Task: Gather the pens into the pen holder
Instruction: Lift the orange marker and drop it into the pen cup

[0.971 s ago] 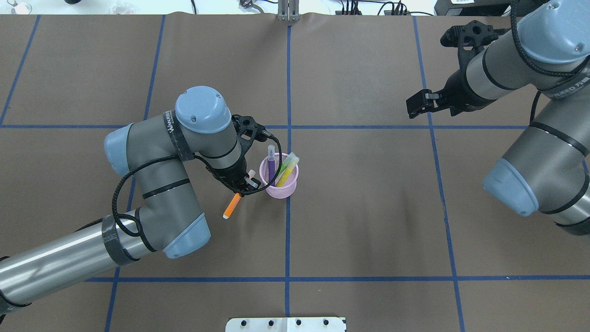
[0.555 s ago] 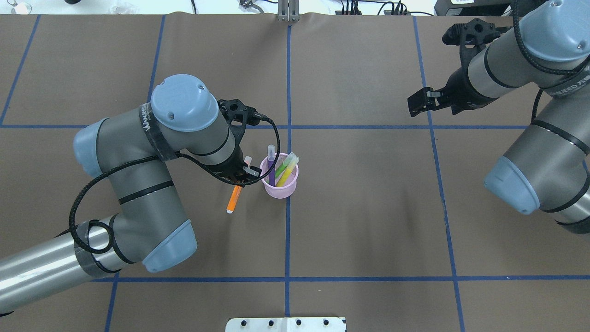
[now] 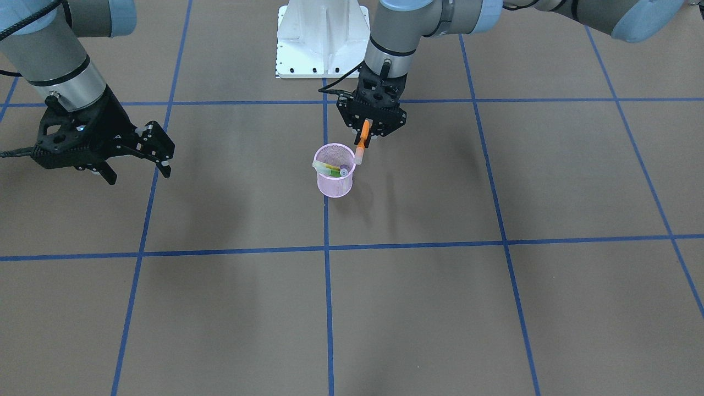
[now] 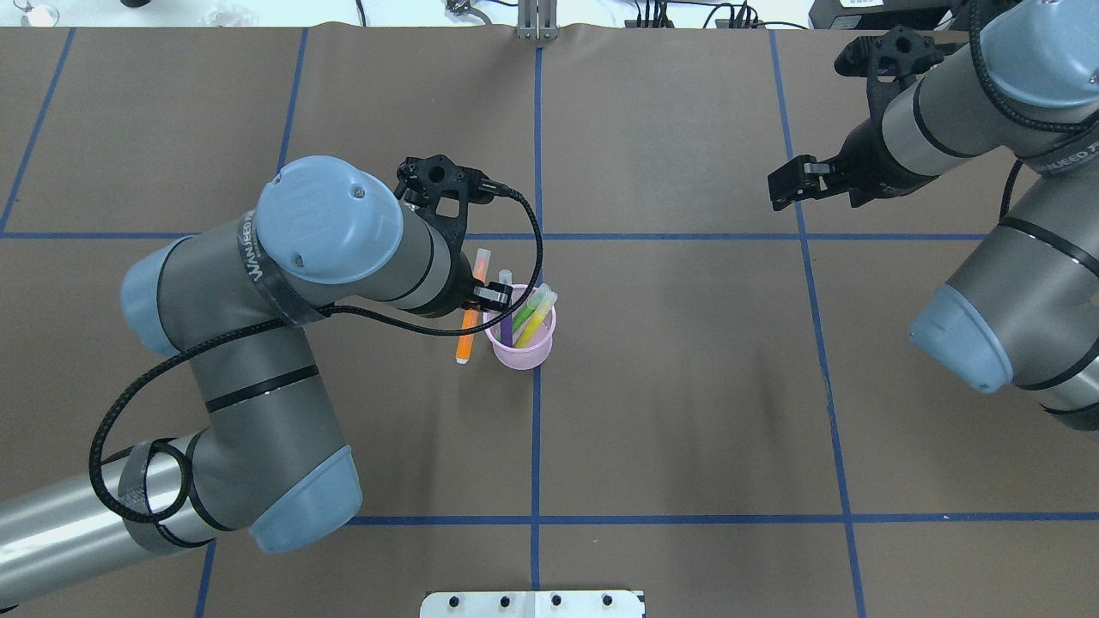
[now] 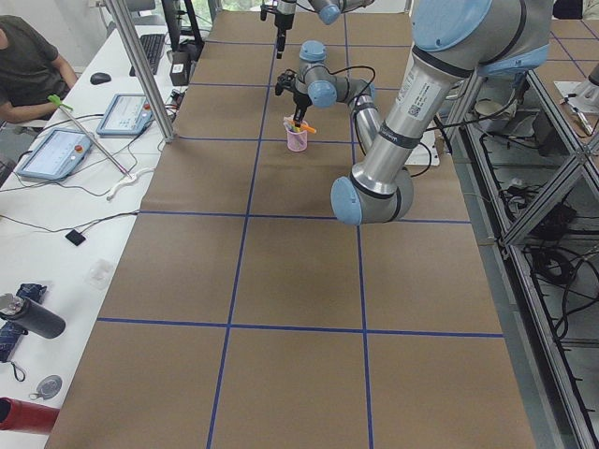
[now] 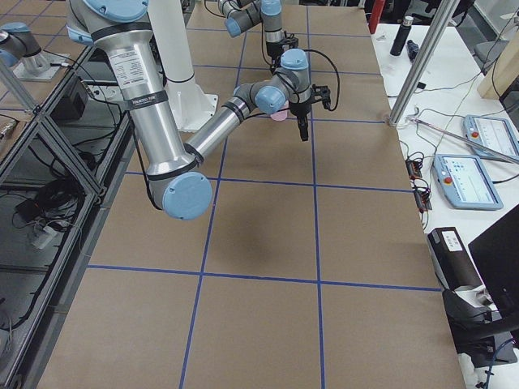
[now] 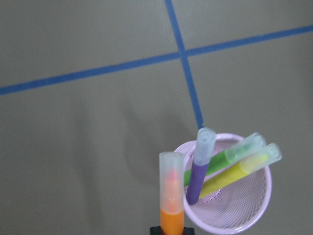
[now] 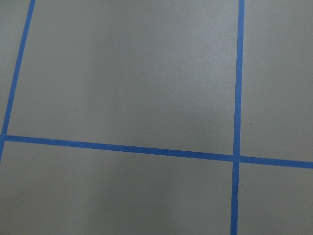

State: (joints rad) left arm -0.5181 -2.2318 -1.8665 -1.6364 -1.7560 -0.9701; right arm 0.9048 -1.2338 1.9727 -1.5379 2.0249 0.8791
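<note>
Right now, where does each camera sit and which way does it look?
Front: across the table, facing the base; both arms.
Overhead: behind the robot, looking down; both arms.
Left side: table's end; left arm near.
Right side: opposite end; right arm near.
Left wrist: down on orange pen and cup; no arm.
Right wrist: down on taped table; no arm.
Front and overhead share the cup.

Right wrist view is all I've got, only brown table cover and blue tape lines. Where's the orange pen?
Observer: The left gripper grips the orange marker pen with the pale translucent cap, held nearly level, beside the round light pink wire-mesh pen holder, not inside.
Operator: What's in the holder?
Observer: A purple pen, a green pen and a yellow pen lean inside it.
Operator: And my right gripper?
Observer: The right gripper is open, holding nothing, off to the side of the holder.
</note>
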